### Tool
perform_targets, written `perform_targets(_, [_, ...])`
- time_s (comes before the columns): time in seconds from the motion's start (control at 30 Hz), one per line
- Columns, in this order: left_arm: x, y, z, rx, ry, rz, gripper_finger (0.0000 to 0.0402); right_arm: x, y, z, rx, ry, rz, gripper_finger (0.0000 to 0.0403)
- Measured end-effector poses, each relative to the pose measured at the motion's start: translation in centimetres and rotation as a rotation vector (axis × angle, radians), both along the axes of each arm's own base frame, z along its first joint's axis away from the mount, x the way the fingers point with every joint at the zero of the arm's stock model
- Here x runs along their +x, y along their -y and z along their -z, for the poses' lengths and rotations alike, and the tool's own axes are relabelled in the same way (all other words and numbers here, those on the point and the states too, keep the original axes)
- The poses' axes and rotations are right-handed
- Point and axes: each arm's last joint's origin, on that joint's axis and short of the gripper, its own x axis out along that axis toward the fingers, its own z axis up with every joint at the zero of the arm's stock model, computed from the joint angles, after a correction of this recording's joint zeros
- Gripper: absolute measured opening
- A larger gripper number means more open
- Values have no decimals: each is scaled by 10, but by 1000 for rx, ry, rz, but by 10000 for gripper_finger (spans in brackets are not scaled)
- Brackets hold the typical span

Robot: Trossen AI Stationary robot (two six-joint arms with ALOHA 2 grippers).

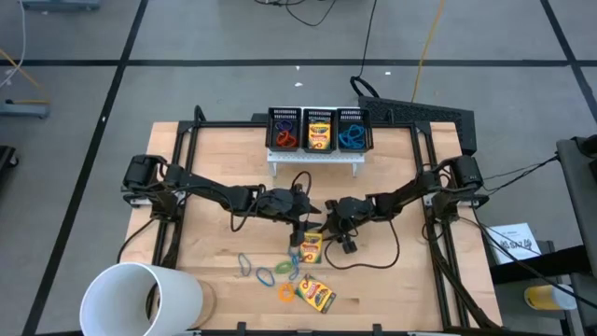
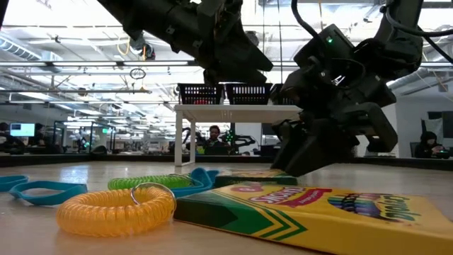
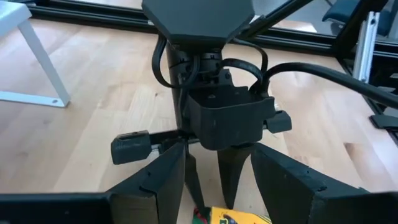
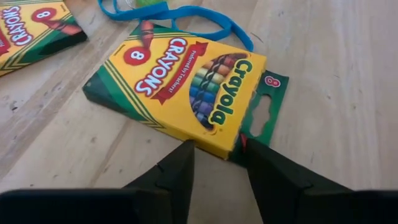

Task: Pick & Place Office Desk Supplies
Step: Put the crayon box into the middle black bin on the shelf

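A yellow-and-green crayon box (image 4: 186, 84) lies flat on the wooden table (image 1: 215, 233), and in the high view it is this box (image 1: 311, 245) at mid-table. My right gripper (image 4: 216, 155) slants down at its far end, fingers open on either side of that end's corner. My left gripper (image 1: 300, 207) hangs open just above and beyond, facing the right one, with nothing between its fingers (image 3: 155, 186). A second crayon box (image 1: 315, 295) and coloured band loops (image 1: 264, 275) lie flat nearer the front edge. My right gripper has its two fingertips (image 4: 186, 152) at the box's flap end, around the corner (image 4: 231, 149) beside the green hang tab. They come slanting down from the table's right. The box lies flat on the table. Whether the fingers touch it, I cannot tell.
Three black mesh bins (image 1: 319, 131) stand on a white stand (image 1: 317, 157) at the back, holding bands and a crayon box. A large white cup (image 1: 140, 299) lies at the front left. An orange coiled band (image 2: 117, 209) and the near crayon box (image 2: 318, 212) lie close to the front edge.
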Motion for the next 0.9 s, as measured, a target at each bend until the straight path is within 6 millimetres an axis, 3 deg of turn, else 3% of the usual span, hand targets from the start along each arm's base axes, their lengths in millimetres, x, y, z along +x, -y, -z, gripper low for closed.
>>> perform_targets(0.43, [0, 0, 0, 7, 1, 0, 191, 0, 3, 0, -26, 11, -11, 10])
perform_targets(0.7, [0, 0, 0, 6, 1, -1, 191, 1, 2, -2, -41, 38, -24, 0])
perform_targets(0.9, [-1, 0, 2, -39, -21, -22, 191, -1, 4, -20, -102, 82, 6, 0])
